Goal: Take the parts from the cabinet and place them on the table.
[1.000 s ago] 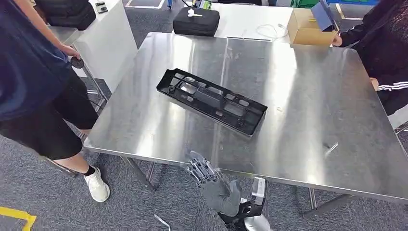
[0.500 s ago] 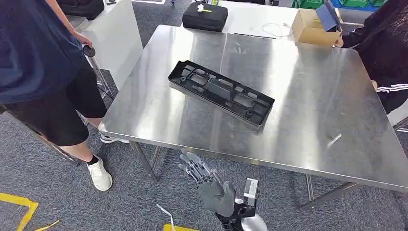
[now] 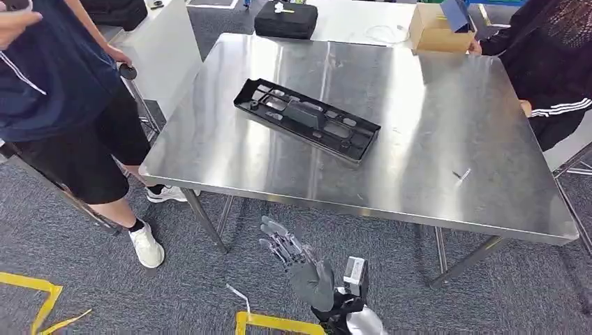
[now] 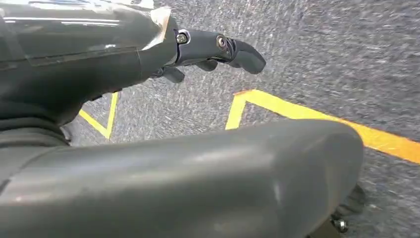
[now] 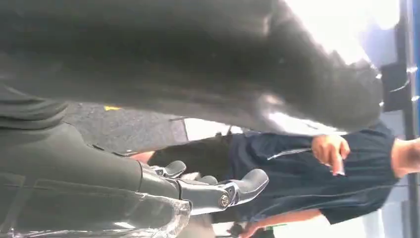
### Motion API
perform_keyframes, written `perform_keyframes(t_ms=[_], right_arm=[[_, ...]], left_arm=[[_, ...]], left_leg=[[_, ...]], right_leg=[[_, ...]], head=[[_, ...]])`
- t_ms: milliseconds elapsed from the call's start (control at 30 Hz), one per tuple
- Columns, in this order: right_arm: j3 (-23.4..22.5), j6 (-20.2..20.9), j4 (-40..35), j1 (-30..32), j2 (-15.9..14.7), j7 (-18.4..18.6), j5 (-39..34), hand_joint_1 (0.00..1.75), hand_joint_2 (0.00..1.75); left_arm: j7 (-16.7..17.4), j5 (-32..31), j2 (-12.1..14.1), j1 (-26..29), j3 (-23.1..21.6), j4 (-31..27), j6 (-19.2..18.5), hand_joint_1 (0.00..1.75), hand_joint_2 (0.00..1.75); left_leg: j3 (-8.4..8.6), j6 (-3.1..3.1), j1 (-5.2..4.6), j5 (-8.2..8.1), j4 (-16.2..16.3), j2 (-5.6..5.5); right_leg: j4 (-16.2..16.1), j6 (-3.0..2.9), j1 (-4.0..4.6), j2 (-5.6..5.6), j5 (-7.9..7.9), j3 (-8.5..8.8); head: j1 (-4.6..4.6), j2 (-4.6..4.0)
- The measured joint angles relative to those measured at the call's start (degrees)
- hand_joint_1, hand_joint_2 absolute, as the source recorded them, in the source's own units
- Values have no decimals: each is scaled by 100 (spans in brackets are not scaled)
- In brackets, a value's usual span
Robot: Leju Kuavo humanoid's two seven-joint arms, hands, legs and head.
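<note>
Item: black plastic part (image 3: pixel 307 119), a long flat frame with cut-out openings. It is lying flat and at a slant on the steel tabletop (image 3: pixel 433 125), toward the tabletop's left half, touched by no hand.

Item: right hand (image 3: pixel 300 262). In the head view it is hanging low in front of the tabletop's near edge, over the grey carpet, fingers (image 3: pixel 278 236) spread apart and stretched out, holding nothing. The right wrist view is showing its fingers (image 5: pixel 237 188) likewise extended and empty.

Item: left hand (image 4: pixel 208 47). The left wrist view is showing it above the carpet, dark fingers (image 4: pixel 242 53) reaching out loosely, nothing between them.

Surroundings: a person in a dark blue shirt (image 3: pixel 49 70) and black shorts is standing at the tabletop's left side. A second person in a black sleeve with white stripes (image 3: pixel 551 77) is standing at the far right corner. A black case (image 3: pixel 286 19) and a cardboard box (image 3: pixel 438 29) are sitting on a white table behind the steel one. Yellow floor tape (image 3: pixel 276 322) is lying on the carpet just beside the right hand.
</note>
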Motion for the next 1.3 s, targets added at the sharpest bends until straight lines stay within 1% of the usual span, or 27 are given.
perform_keyframes(t_ms=[33, 100, 133, 167, 267, 300, 333, 367, 433, 500, 533, 600, 633, 667, 700, 800, 833, 867, 933, 967, 1000, 1067, 1100, 1133, 1167, 1200, 1300], right_arm=[[4, -73, 99, -24, 2, 35, 42, 0, 0], [6, -165, 388, -81, 24, 20, 72, 0, 0], [7, -171, 485, -114, 37, -2, 87, 0, 0], [7, -176, 553, -149, 46, -17, 92, 0, 0], [15, -178, 737, -220, 79, -37, 98, 0, 0], [17, -182, 795, -219, 74, -39, 100, 0, 0], [20, -214, 843, -225, 72, -12, 98, 0, 0], [24, -296, 896, -237, 74, 117, 100, 0, 0], [24, -609, 1270, -352, 101, 425, 201, 0, 0], [-16, -825, 2008, -522, 138, 488, 273, 0, 0], [-48, -902, 2402, -585, 160, 510, 286, 0, 0], [-155, -1232, 3159, -675, 188, 744, 365, 0, 0], [-199, -1507, 3496, -706, 195, 965, 446, 0, 0], [-227, -1748, 3804, -740, 194, 1210, 494, 0, 0], [-267, -1896, 4051, -758, 186, 1407, 527, 0, 0], [-350, -2365, 4776, -636, 120, 2068, 651, 0, 0], [-356, -2526, 4981, -561, 88, 2313, 705, 0, 0], [-356, -2644, 5110, -505, 65, 2506, 758, 0, 0], [-358, -2818, 5333, -378, 17, 2858, 776, 0, 0], [-369, -2888, 5452, -317, -17, 3070, 739, 0, 0], [-391, -2947, 5552, -242, -42, 3264, 714, 0, 0], [-444, -3002, 5692, -102, -116, 3371, 695, 0, 0], [-450, -3013, 5744, -61, -140, 3393, 690, 0, 0], [-455, -3030, 5781, -43, -160, 3414, 688, 0, 0], [-463, -3037, 5811, -35, -181, 3427, 690, 0, 0], [-470, -3039, 5836, -37, -186, 3434, 690, 0, 0], [-490, -3043, 5914, -27, -199, 3465, 690, 0, 0]], left_arm=[[9, 0, 0, -1, 0, 0, 0, 0, 0], [11, -7, 2, -8, 0, 0, 0, 0, 0], [11, -7, 2, -19, 0, 0, 0, 0, 0], [11, -9, -13, -38, 0, 4, 0, 0, 0], [11, -9, -2, -33, 0, 7, 0, 0, 0], [13, -9, -4, -26, 0, 7, 2, 0, 0], [13, -11, -4, -35, 0, 9, 4, 0, 0], [17, -11, -2, -38, 0, 9, 13, 0, 0], [72, -15, 0, -36, 0, 9, 61, 0, 0], [81, -11, -7, -38, 0, 9, 92, 0, 0], [81, -7, -7, -37, 0, 9, 94, 0, 0], [44, 2, -13, -30, 0, 9, 68, 0, 0], [4, 2, -20, -30, 0, 11, 52, 0, 0], [-26, -2, -24, -31, 0, 13, 15, 0, 0], [-46, -15, -24, -30, 0, 15, -13, 0, 0], [-77, -65, -24, -18, -2, 20, -39, 0, 0], [-85, -68, -22, -2, -2, 20, -35, 0, 0], [-92, -68, -11, 8, -2, 20, -28, 0, 0], [-98, -70, -9, 21, -2, 22, -22, 0, 0], [-105, -87, -2, 18, -2, 22, -22, 0, 0], [-112, -116, 0, 19, -4, 22, -24, 0, 0], [-114, -122, 4, 21, -7, 22, -31, 0, 0], [-114, -127, 7, 21, -9, 22, -31, 0, 0], [-114, -129, 9, 15, -11, 22, -31, 0, 0], [-116, -129, 0, -4, -13, 24, -31, 0, 0], [-118, -131, 4, -17, -20, 28, -37, 0, 0], [-122, -135, 22, -8, -22, 31, -31, 0, 0]], left_leg=[[118, -6, 15, 164, -78, 1], [709, -21, 67, 540, -891, 4], [1067, -35, 98, 579, -1418, 2], [1211, -39, 58, 439, -1682, -36], [1077, 106, -7, 520, -1648, -57], [981, 202, -14, 594, -1692, -43], [956, 268, 0, 656, -1702, -2], [876, 326, -8, 719, -1704, -9], [712, 369, -21, 851, -1700, 15], [553, 378, -41, 992, -1695, 32], [475, 376, -42, 1052, -1690, 31], [334, 355, -42, 1180, -1687, 21], [290, 334, -42, 1230, -1687, 13], [258, 299, -58, 1281, -1679, 8], [230, 265, -72, 1332, -1674, 12], [242, 164, -56, 1515, -1768, 19], [188, 130, -29, 1468, -1729, 6], [129, 109, -29, 1187, -1595, -7], [-55, 66, -16, 431, -822, -18], [-148, 37, -15, 199, -378, -19], [-182, 11, -8, 136, -24, -19], [83, -21, 44, 461, -106, -15], [396, -42, 83, 647, -480, -14], [762, -73, 117, 715, -981, -15], [1047, -117, 140, 541, -1465, -33], [1172, -92, 68, 511, -1717, -87], [1083, 36, 2, 574, -1719, -86]], right_leg=[[22, 21, -1, 1, 36, -74], [98, 65, -24, 7, 87, -199], [151, 91, -24, 7, 102, -244], [193, 128, 19, 11, 126, -317], [178, 286, -1, 9, 239, -358], [174, 353, 16, 15, 288, -390], [259, 339, -26, 19, 181, -445], [476, 274, -13, 19, -87, -582], [1331, 162, -6, 23, -679, -835], [1984, 205, -6, 24, -881, -935], [1964, 258, -5, 24, -806, -828], [1233, 380, -4, 24, -483, -238], [750, 377, 0, 23, -417, 105], [205, 313, 33, 22, -471, 504], [-118, 275, 82, 18, -545, 673], [-89, 190, 101, 20, -456, 534], [-134, 130, -43, 5, -351, 488], [-131, 83, -13, -17, -295, 421], [-128, 8, -3, -21, -180, 290], [-121, 14, 2, -30, -123, 225], [-106, 27, 5, -54, -68, 179], [-42, 83, -6, -66, 23, 16], [5, 117, -28, -62, 45, -70], [50, 151, -36, -50, 67, -136], [89, 198, -20, -45, 95, -204], [106, 254, -12, -49, 135, -267], [74, 413, -37, -44, 269, -307]], head=[[-2, 0], [-5, 0], [-2, 0], [-16, 0], [17, 0], [11, 0], [9, 0], [26, 0], [50, 0], [46, 0], [48, 0], [50, 0], [55, 0], [50, 2], [50, 0], [26, 0], [28, 0], [17, 0], [-7, 0], [-9, 0], [-5, 0], [-7, 0], [-7, 0], [-9, 2], [-18, 2], [-16, 2], [9, 0]])
